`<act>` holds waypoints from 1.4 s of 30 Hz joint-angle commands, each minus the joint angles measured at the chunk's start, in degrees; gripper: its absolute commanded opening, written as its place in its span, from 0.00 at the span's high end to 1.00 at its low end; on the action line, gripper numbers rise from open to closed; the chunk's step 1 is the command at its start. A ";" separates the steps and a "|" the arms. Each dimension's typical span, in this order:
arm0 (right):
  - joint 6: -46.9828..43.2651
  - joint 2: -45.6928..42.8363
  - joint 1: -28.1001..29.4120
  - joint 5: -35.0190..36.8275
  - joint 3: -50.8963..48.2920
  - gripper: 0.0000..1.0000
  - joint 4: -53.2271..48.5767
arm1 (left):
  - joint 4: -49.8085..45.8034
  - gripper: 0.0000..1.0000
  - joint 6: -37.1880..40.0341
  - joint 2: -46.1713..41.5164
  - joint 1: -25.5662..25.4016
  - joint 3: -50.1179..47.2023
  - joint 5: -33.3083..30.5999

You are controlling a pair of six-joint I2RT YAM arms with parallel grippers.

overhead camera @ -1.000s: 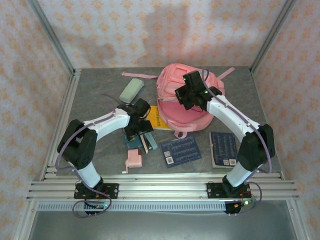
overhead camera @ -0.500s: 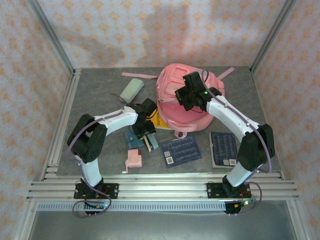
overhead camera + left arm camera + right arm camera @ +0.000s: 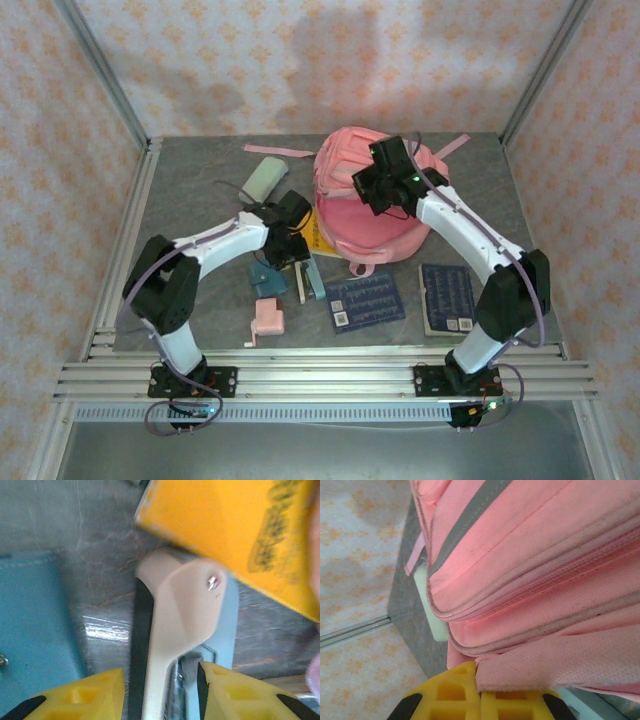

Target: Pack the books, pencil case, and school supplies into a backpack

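Near the tabletop's point(image 3: 200, 200) middle the white-and-teal stapler point(image 3: 314, 278) is clasped by the narrowed left gripper point(image 3: 161, 680), the yellow book point(image 3: 225, 530) lying at its 12 o'clock, while farther back, toward 12 o'clock, a fold of the pink backpack point(image 3: 362, 236) is pinched by the closed right gripper point(image 3: 480, 697).

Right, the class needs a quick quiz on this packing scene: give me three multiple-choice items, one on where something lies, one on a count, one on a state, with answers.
1. The pencil case lies: A) left of the backpack; B) inside it; C) right of it.
2. Navy books in view: A) one; B) two; C) four.
3. The right tool is: A) wide open; B) shut on backpack fabric; C) shut on nothing.
Answers: 1 A, the green pouch sits off the backpack's left side; 2 B, both lie flat on its near side; 3 B, pink fabric is pinched in it.
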 commanded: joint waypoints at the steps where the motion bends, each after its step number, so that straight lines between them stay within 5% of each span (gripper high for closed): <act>1: -2.20 -1.11 -0.76 1.03 4.18 1.00 -1.20 | 2.41 0.76 2.71 -3.40 0.20 -2.10 -1.98; 16: -4.29 0.88 -0.88 -0.68 3.84 1.00 -2.71 | 0.76 0.69 12.70 -2.62 -0.14 -3.78 -1.32; 28: -4.35 1.23 -1.49 -1.75 1.76 1.00 -1.85 | 6.79 0.68 11.99 2.20 -1.50 -7.12 2.84; 32: -4.21 1.58 -1.75 -2.09 1.17 1.00 -1.43 | 7.12 0.74 12.08 3.03 -1.70 -7.60 2.28; 38: -4.65 1.10 -2.23 -2.04 2.14 1.00 -2.01 | 4.66 1.00 12.86 0.32 -1.68 -6.08 -0.44; 42: -5.64 0.15 -3.15 -1.35 4.45 1.00 -3.45 | 2.61 1.00 14.00 -5.79 -1.87 -4.45 -2.08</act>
